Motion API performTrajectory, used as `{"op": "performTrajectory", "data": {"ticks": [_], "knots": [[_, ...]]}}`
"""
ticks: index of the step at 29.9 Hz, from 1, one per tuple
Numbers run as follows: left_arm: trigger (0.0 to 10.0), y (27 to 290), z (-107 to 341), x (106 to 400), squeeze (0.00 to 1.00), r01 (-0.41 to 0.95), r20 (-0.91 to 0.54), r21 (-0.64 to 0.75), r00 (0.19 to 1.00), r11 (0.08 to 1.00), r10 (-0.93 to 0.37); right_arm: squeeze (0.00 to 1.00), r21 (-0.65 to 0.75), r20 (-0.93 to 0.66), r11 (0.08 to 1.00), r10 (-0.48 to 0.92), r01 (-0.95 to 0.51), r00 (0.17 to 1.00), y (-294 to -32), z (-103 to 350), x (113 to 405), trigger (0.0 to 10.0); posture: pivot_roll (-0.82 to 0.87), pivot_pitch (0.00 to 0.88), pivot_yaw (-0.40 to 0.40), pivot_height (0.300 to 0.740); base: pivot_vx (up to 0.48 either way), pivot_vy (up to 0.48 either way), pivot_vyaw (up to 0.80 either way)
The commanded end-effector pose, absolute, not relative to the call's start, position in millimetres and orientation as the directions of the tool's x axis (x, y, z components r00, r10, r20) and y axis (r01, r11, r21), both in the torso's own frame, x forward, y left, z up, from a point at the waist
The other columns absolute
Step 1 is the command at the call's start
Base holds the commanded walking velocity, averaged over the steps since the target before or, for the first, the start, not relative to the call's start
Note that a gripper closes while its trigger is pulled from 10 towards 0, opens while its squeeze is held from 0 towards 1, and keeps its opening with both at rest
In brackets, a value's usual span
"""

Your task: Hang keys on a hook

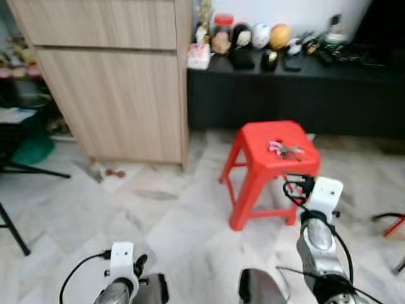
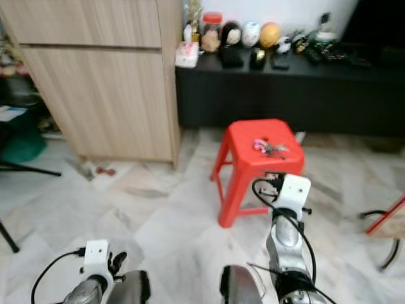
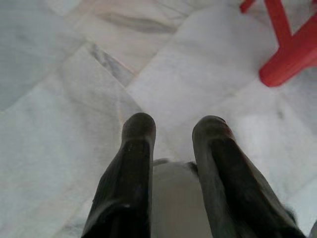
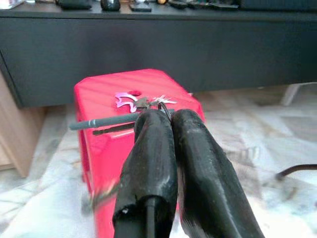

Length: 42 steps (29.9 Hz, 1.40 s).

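Keys (image 1: 285, 150) lying on top of the red stool (image 1: 253, 166), near its middle, with a pink tag (image 4: 126, 98) at one end of the bunch. Not held by anything.

Right gripper (image 4: 171, 118) raised just before the stool's near edge, level with the seat, fingers closed on a thin dark rod that sticks out to the left; short of the keys, not touching them. Right arm (image 1: 319, 237) reaching up toward the stool from its near side, white wrist block (image 1: 324, 192) at the stool's front corner.

Left gripper (image 3: 173, 130) low over the marble floor (image 1: 158, 215), off to the near left of the stool, fingers spread apart and empty; one stool foot (image 3: 280, 74) seen beyond it. Left arm (image 1: 120, 278) moving.

Behind the stool, a long black counter (image 1: 285, 95) carrying jars, round ornaments and small dark items (image 1: 253, 38). Left of the stool, a light wooden cabinet (image 1: 114, 82), butted against the counter's end. Small scraps (image 1: 101, 171) on the floor at the cabinet's foot. No hook to be made out from here.
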<state>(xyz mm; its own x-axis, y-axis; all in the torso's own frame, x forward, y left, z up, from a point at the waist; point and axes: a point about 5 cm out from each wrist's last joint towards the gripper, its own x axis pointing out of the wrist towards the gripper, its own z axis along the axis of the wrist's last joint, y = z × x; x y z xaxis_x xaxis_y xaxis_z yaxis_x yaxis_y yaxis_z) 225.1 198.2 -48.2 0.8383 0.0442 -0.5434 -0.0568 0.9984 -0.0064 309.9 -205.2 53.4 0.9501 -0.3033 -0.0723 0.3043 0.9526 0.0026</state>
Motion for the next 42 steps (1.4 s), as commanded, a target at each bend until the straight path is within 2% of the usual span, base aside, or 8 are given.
{"op": "performTrajectory", "data": {"ticks": [1,12,23,33,42], "knots": [[10.0,198,-49,225,0.0,-0.064,-0.552,-0.009,0.833,0.998,0.048,0.0,0.0,-0.037,0.955,-0.295,0.295,0.955,-203,61,314,10.0,-0.06,0.048,-0.03,0.677,0.0,0.0,0.0],[10.0,198,-50,224,0.0,-0.063,-0.554,-0.012,0.831,0.998,0.046,0.0,-0.027,-0.014,0.955,-0.296,0.295,0.955,-201,64,315,10.0,-0.06,0.055,-0.031,0.74,0.0,0.0,0.0],[10.0,196,-50,224,0.0,-0.063,-0.554,-0.02,0.831,0.998,0.042,0.0,-0.076,0.031,0.93,-0.358,0.359,0.933,-212,71,314,10.0,-0.06,0.06,-0.033,0.74,0.0,0.0,0.0],[10.0,192,-50,225,0.0,-0.038,-0.556,-0.015,0.831,0.999,0.023,0.0,-0.045,-0.013,0.949,-0.314,0.313,0.949,-204,66,315,10.0,-0.06,0.069,-0.038,0.74,0.0,0.0,0.0],[10.0,191,-50,224,0.0,-0.036,-0.555,-0.011,0.831,0.999,0.024,0.0,-0.043,-0.091,0.954,-0.299,0.296,0.95,-203,55,313,10.0,-0.06,0.071,-0.044,0.74,0.0,-0.41,0.0]]}}
